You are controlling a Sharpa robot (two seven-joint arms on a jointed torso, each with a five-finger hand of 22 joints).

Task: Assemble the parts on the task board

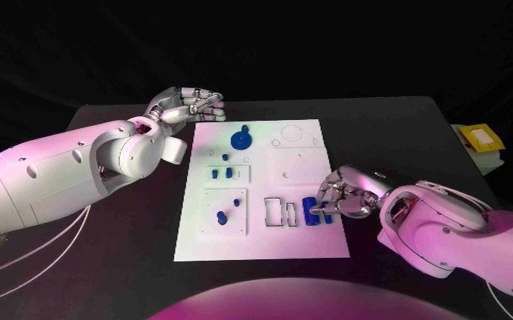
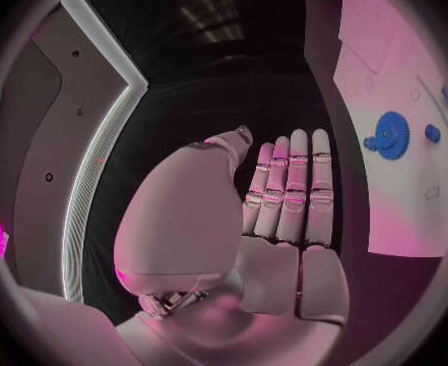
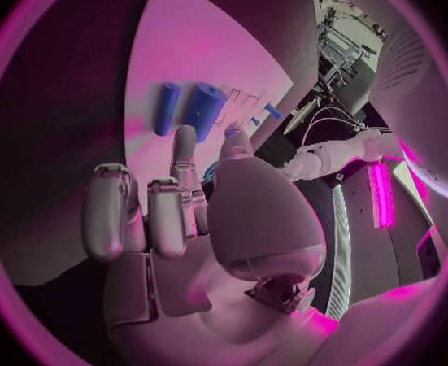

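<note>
On the white rectangular task board (image 1: pixel 267 187), two small blue plastic cylinders (image 1: pixel 310 212) lie near its right edge. The right hand (image 1: pixel 344 195) hovers beside them, fingers curled, empty. The left hand (image 1: pixel 190 105), off the board's far-left corner, fingers together, holds nothing. The cylinders look light, rigid and slick; pinch across the middle.

Left hand (image 1: pixel 190 105) hovers at the far end, fingers (image 2: pixel 297 189) straight and held together, gripping nothing. Right hand (image 1: pixel 344 194) hovers, some fingers (image 3: pixel 132 211) curled, palm empty.
</note>
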